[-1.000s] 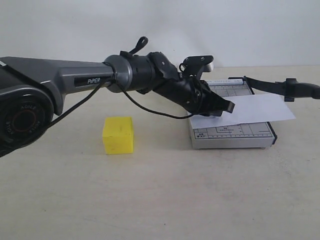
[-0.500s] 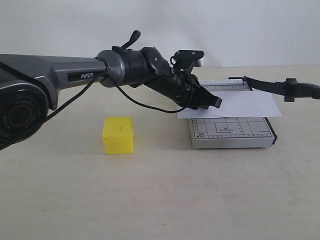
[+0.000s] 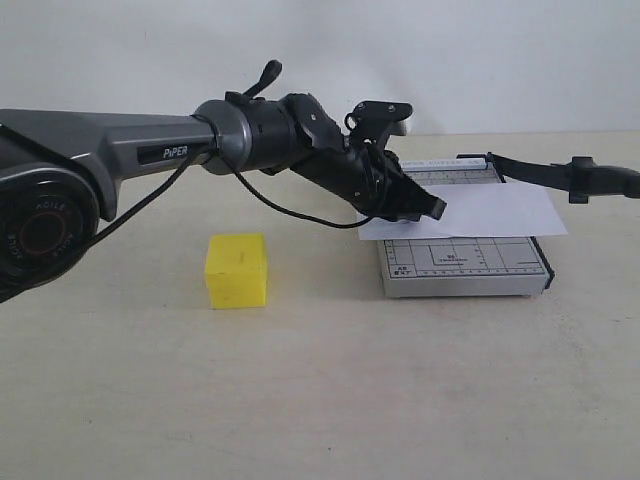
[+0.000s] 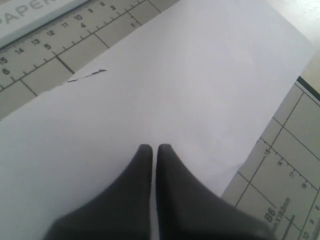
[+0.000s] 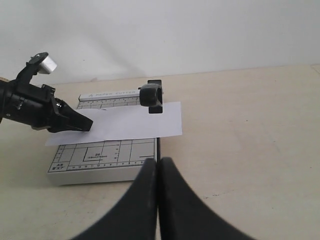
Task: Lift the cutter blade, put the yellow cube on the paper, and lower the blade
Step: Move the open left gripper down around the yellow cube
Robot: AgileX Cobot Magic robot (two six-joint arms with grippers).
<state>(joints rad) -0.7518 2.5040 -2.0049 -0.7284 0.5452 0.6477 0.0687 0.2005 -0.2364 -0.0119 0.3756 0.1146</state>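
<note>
Yellow cube (image 3: 237, 270) noted on surface (image 3: 320, 400), left of paper (image 3: 490, 212) and well apart from left fingers (image 4: 135, 195). These are pressed together over the paper's left end, nothing seen gripped, and are judged the nearer pair. Right fingers (image 5: 142, 200) closed; cutter blade (image 3: 530, 169) seen raised.

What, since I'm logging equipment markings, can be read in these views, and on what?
"PiPER": side of the left arm.
"PAPER CUTTER": far edge of the trimmer board.
"15", "14", "13", "12", "11", "10": ruler along that edge.
"B6": the board's grid.
Lettering on the arm's joint cap: too blurred.
Other board print: too small.
</note>
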